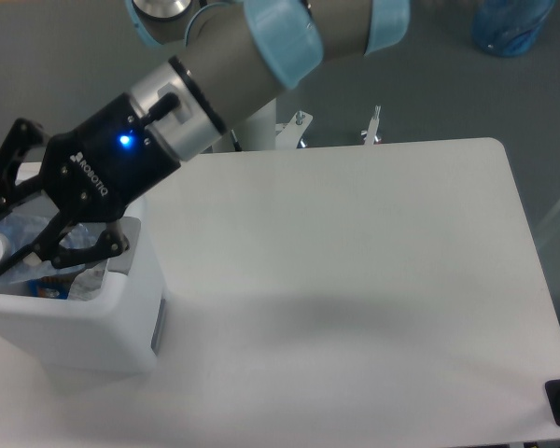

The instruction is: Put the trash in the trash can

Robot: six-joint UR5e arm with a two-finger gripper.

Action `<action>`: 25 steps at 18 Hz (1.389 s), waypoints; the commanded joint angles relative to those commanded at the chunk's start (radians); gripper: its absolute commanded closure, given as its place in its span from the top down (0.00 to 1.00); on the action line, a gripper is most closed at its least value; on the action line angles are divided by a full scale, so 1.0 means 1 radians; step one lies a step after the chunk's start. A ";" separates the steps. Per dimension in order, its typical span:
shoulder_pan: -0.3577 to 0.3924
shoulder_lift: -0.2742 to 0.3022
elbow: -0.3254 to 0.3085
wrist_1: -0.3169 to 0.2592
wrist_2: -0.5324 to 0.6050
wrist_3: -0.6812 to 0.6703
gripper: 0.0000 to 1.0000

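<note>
The gripper (7, 227) hangs over the open top of the white trash can (84, 327) at the table's (355, 280) left edge, its black fingers (37, 247) pinching the crushed clear bottle (2, 245) above the opening.
</note>
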 joint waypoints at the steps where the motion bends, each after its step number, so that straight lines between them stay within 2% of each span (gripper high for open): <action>1: 0.000 0.015 -0.028 0.000 0.000 0.029 0.11; 5: 0.000 0.032 -0.083 0.002 0.000 0.097 0.21; 8: 0.000 0.032 -0.100 0.003 0.000 0.141 0.34; 12: 0.005 0.038 -0.129 0.006 0.000 0.177 0.35; 13: 0.006 0.040 -0.138 0.006 0.000 0.186 0.38; 14: 0.011 0.040 -0.147 0.008 0.000 0.195 0.43; 16: 0.021 0.049 -0.163 0.008 0.000 0.204 0.68; 19: 0.069 0.069 -0.177 0.008 0.000 0.204 0.91; 25: 0.164 0.089 -0.171 0.005 0.000 0.203 0.99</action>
